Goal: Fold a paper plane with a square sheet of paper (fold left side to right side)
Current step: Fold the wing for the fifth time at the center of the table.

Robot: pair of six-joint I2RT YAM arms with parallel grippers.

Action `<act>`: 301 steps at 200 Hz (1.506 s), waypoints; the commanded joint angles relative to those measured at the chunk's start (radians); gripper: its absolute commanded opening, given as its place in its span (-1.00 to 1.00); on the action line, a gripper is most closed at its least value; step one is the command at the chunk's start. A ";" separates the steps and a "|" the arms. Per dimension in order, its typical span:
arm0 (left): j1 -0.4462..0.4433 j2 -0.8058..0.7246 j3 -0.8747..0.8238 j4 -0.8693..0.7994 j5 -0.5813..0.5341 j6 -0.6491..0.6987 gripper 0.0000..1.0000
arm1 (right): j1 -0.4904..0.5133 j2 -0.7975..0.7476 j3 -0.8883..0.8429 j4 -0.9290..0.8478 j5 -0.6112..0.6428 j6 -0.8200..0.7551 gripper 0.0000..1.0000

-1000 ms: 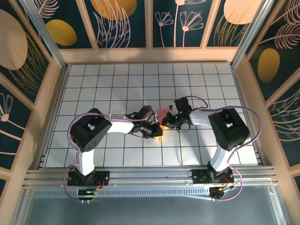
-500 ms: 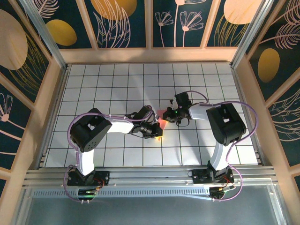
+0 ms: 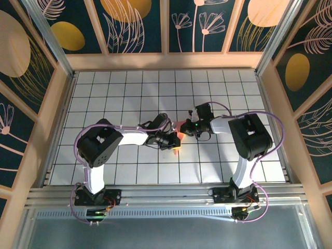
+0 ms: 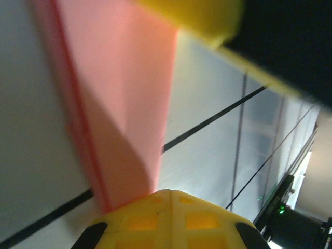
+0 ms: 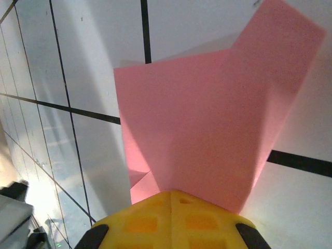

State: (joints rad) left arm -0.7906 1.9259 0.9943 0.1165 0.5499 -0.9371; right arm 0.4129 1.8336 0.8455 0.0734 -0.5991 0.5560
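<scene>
the part-folded square sheet of paper (image 5: 197, 129) sits at the middle of the table (image 3: 104, 93), left gripper (image 3: 173, 144) and right gripper (image 3: 185, 126) both closed tight, tips pressing it, clamping nothing i can see. one sideways drag and the thin sheet could skid, creasing crooked.

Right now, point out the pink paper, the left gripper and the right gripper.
pink paper (image 5: 207, 119): right wrist view, middle of the folded sheet.
left gripper (image 4: 168, 199): left wrist view, seam between shut yellow fingertips.
right gripper (image 5: 168, 198): right wrist view, seam between shut yellow fingertips.
</scene>
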 commanded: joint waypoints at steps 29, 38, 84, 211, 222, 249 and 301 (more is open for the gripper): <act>0.007 0.079 0.099 -0.048 0.017 0.048 -1.00 | 0.005 0.048 -0.048 -0.082 0.051 -0.005 -1.00; 0.008 0.090 0.112 -0.055 0.013 0.052 -1.00 | 0.004 0.047 -0.048 -0.083 0.053 -0.005 -1.00; 0.007 0.103 0.103 -0.077 -0.014 0.067 -1.00 | 0.005 0.048 -0.046 -0.095 0.069 -0.011 -1.00; -0.065 0.040 -0.016 -0.118 -0.017 0.066 -1.00 | 0.002 0.070 -0.027 -0.131 0.096 -0.036 -1.00; -0.071 0.030 -0.044 -0.117 -0.015 0.060 -1.00 | 0.000 0.071 -0.025 -0.132 0.096 -0.037 -1.00; -0.084 0.012 -0.067 -0.114 -0.004 0.050 -1.00 | 0.001 0.072 -0.025 -0.133 0.096 -0.038 -1.00; -0.111 -0.019 -0.126 -0.068 0.024 0.006 -1.00 | -0.002 0.075 -0.021 -0.138 0.097 -0.041 -1.00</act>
State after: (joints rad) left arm -0.8581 1.9156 0.9302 0.1654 0.4923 -0.8936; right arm 0.4129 1.8378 0.8467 0.0566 -0.6224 0.5476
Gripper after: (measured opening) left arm 0.044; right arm 0.046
